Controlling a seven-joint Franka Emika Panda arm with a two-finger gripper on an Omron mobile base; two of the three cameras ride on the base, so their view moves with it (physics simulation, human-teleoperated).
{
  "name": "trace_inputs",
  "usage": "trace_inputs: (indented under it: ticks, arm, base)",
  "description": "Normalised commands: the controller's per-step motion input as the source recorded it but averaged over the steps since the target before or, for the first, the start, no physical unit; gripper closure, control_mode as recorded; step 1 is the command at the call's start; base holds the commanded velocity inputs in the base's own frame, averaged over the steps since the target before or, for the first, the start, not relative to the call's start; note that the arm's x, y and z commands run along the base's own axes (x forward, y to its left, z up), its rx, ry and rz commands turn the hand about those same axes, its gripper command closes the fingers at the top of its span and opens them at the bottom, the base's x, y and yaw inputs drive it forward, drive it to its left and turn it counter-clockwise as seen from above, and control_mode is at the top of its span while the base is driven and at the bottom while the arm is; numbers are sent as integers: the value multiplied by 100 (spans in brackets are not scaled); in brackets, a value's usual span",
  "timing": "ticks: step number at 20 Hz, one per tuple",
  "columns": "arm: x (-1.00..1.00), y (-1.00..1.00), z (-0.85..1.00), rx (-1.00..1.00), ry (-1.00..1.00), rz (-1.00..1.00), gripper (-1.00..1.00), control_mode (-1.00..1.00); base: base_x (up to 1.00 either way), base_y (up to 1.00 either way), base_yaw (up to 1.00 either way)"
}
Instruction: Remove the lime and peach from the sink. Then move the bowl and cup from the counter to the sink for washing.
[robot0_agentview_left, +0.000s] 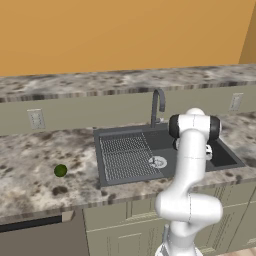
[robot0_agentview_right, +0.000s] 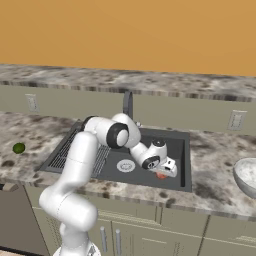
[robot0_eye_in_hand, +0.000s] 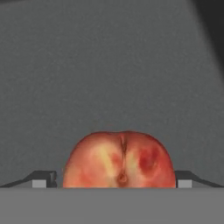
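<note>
Peach on sink floor between spread fingers of released hand, lime on counter.

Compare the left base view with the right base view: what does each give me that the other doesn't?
Left base view alone: nothing of the task that the right lacks; the arm hides the gripper. Right base view alone: the bowl on the counter at the right edge, and the open gripper down over the peach in the basin. Both: the sink, its faucet, and the lime out on the counter to the left.

Orange-red peach, dark green lime
</note>
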Motion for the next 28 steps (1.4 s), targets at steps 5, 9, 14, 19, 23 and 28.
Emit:
trace_inputs:
  ticks: [5,9,14,19,23,28]
  arm:
    - [7,-1,0,0,0,0,-100,-100]
    - [6,0,-2,0,0,0,-100,-100]
    - [0,0,-11,0,8,0,100,-100]
    - [-1,0,-12,0,10,-2,100,-100]
    - [0,0,-2,0,11,0,100,-100]
    - [-12,0,25,4,6,0,100,-100]
  base:
    - [0,0,0]
    - [0,0,0]
    - [0,0,0]
    - [0,0,0]
    - [0,0,0]
    - [0,0,0]
